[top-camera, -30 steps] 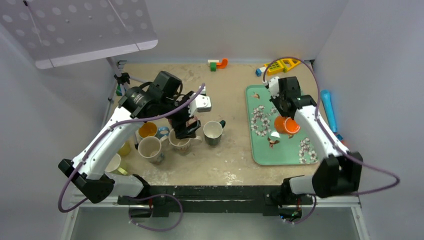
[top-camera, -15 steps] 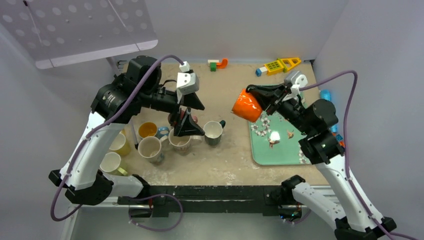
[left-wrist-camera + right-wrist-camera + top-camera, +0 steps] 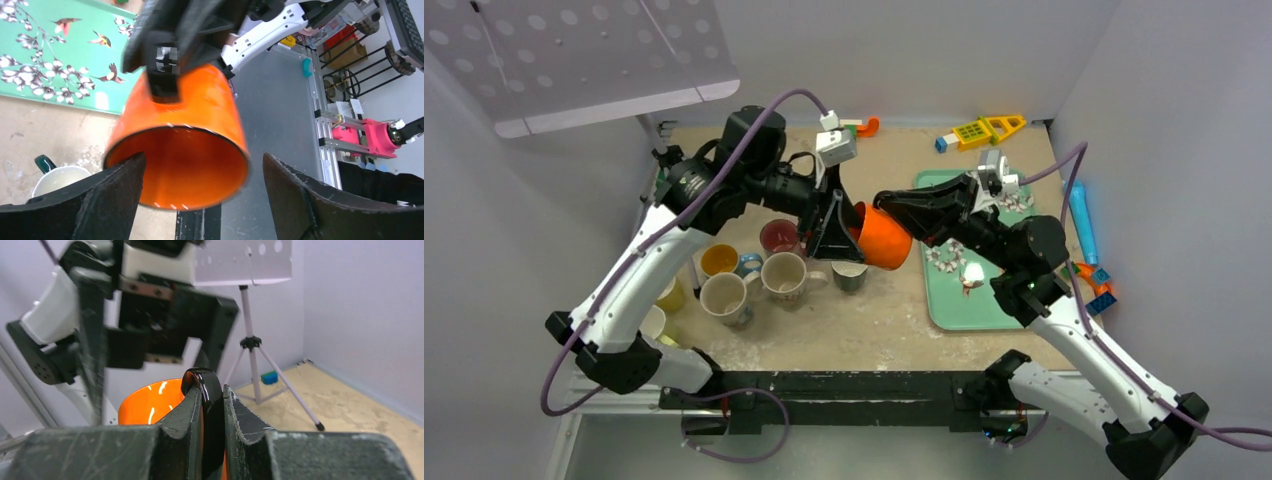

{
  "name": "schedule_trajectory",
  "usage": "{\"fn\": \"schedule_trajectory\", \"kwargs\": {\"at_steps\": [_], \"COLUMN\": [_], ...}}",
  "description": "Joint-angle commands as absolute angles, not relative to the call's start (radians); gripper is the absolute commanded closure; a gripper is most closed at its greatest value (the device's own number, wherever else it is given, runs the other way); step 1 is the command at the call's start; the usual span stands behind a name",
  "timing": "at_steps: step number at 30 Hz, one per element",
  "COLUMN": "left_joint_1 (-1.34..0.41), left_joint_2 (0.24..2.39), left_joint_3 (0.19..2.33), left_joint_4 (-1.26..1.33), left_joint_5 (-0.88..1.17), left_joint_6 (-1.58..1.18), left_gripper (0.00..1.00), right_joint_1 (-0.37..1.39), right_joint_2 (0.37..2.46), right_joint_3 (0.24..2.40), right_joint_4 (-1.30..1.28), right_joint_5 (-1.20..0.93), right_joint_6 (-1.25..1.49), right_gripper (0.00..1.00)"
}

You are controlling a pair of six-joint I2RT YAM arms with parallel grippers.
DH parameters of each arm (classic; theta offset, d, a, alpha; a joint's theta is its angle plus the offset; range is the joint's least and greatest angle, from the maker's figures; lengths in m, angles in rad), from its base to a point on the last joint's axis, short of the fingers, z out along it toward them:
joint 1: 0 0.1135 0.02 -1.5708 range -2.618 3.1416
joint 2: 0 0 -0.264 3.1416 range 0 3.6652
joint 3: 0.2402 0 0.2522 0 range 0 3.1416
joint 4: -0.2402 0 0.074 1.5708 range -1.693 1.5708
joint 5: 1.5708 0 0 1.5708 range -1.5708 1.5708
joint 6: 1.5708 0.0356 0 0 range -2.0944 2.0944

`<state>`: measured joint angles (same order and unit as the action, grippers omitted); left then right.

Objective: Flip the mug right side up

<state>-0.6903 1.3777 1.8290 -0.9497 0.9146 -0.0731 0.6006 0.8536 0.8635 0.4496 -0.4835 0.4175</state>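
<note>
Mug (image 3: 886,238) hangs above the tabletop (image 3: 894,320), mouth toward my left pincer (image 3: 200,210), which I see spread wide; right pincer (image 3: 212,405) clamps its handle (image 3: 203,382).

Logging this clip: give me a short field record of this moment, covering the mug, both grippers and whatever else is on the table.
mug: orange mug, held in the air above the table, tipped roughly sideways, not upright
mouth: faces the left gripper
right gripper: shut on the mug's dark handle
left gripper: open, one finger on each side of the mug's mouth; contact cannot be told
green tray: on the right side of the table, beneath the right arm
other mugs: cluster standing upright on the left of the table
</note>
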Motion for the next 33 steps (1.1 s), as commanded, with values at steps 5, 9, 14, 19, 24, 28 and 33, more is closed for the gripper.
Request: {"fn": "schedule_trajectory", "kwargs": {"at_steps": [5,9,14,19,24,28,33], "left_joint_1": [-0.706,-0.707,-0.707,-0.731,-0.862,-0.929,-1.054], "left_joint_2": [1.429,1.432,1.449,1.467,1.437,1.389,1.393], "left_joint_3": [1.841,1.821,1.803,1.845,1.778,1.569,1.352], "left_joint_4": [-0.867,-0.874,-0.929,-1.134,-1.330,-1.298,-1.156], "left_joint_5": [0.910,0.950,0.952,0.837,0.501,0.263,0.171], "left_joint_6": [-0.150,-0.147,-0.113,0.112,0.426,0.542,0.556], "left_gripper": [0.47,0.73,1.00,1.00,1.00,1.00,1.00], "right_joint_1": [0.643,0.644,0.644,0.643,0.632,0.549,0.412], "right_joint_2": [0.874,0.870,0.861,0.837,0.760,0.737,0.758], "right_joint_3": [0.866,0.842,0.844,0.932,0.998,1.032,0.988], "right_joint_4": [0.645,0.633,0.563,0.257,-0.051,-0.279,-0.319], "right_joint_5": [-0.431,-0.412,-0.380,-0.150,0.277,0.527,0.482], "right_joint_6": [0.475,0.455,0.412,0.370,0.363,0.360,0.343], "right_gripper": [1.00,1.00,1.00,0.30,0.10,0.08,0.05]}}
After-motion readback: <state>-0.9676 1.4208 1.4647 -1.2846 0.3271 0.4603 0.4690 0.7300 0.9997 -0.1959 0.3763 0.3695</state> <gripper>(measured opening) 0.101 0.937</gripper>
